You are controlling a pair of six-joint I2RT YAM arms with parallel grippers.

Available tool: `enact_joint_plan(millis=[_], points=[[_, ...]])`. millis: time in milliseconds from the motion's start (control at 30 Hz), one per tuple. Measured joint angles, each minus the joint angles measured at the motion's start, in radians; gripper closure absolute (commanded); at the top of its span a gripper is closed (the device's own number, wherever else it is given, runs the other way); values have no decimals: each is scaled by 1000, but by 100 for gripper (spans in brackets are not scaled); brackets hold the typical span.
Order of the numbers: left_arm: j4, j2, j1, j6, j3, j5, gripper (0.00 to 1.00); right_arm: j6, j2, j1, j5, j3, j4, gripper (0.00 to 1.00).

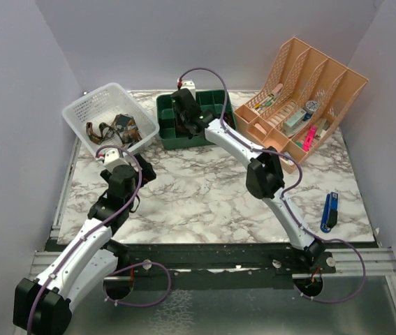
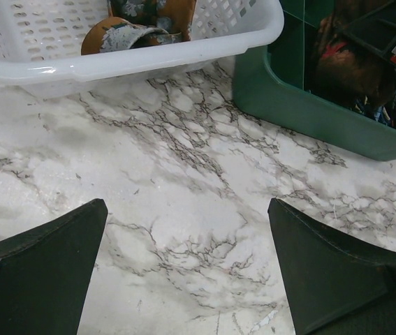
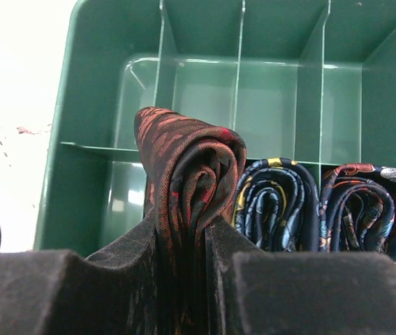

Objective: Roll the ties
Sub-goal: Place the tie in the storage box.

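My right gripper (image 3: 187,230) is shut on a rolled dark brown tie with reddish-orange pattern (image 3: 187,167), held over the second cell from the left in the near row of the green divided tray (image 3: 86,84). Two rolled bluish ties (image 3: 278,206) (image 3: 365,206) stand in the cells to its right. In the top view the right gripper (image 1: 186,112) hangs over the green tray (image 1: 166,139). My left gripper (image 2: 187,209) is open and empty above bare marble; in the top view it (image 1: 124,167) sits in front of the white basket (image 1: 89,105), which holds loose ties (image 1: 117,128) (image 2: 138,24).
A tan desk organizer (image 1: 309,98) with small items stands at the back right. A blue object (image 1: 330,211) lies on the marble table (image 1: 204,195) at the right. The green tray's wall (image 2: 302,105) is close to the right of the left gripper.
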Motion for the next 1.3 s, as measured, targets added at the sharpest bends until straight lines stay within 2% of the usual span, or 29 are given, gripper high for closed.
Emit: enact_joint_plan(millis=[533,1300], points=[[5,0,0,0,0,2,1,6,15,-12,-32,-8,-56,99],[13,1,5,0,0,11,1,-26,144,-7,-65,160,-154,98]])
